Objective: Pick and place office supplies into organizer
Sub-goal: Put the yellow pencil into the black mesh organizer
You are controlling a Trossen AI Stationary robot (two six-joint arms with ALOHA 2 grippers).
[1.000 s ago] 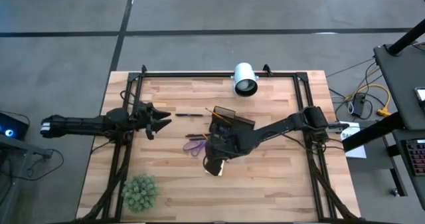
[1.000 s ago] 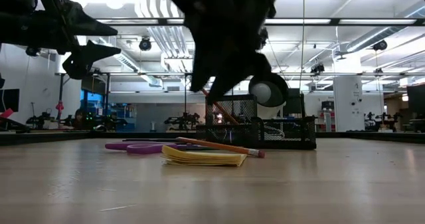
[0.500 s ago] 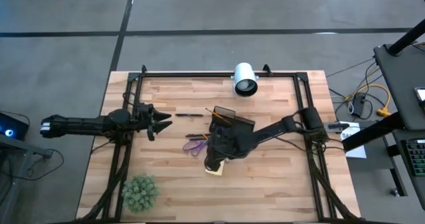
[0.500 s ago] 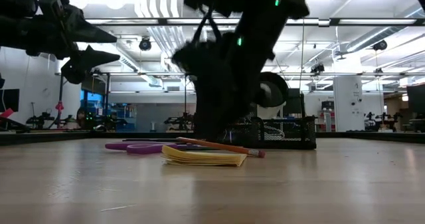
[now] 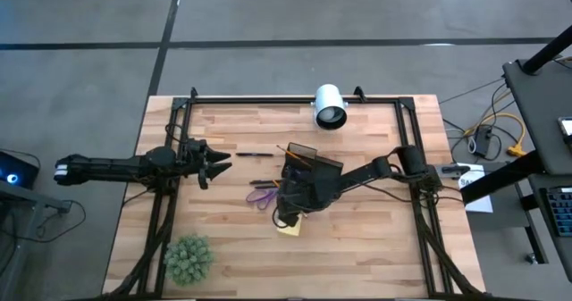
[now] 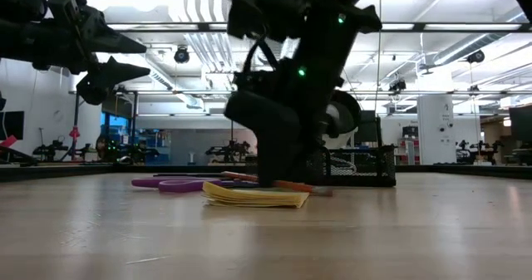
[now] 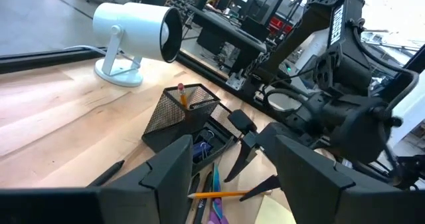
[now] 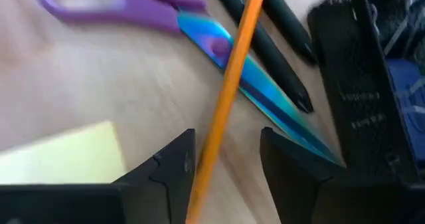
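The right gripper (image 8: pixel 222 167) is reaching down at the worktop (image 5: pixel 375 238) centre, its jaws released and standing on either side of the orange pencil (image 8: pixel 229 91). The pencil is lying across the scissors (image 8: pixel 166 14), with the yellow pad (image 8: pixel 63 157) just beside it and two pens (image 8: pixel 269 48) close by. The organizer (image 5: pixel 313 163) is sitting at about 1 o'clock from this gripper, another pencil upright in it. The left gripper (image 5: pixel 214 164) is hovering at 9 o'clock of the worktop, jaws released, holding nothing.
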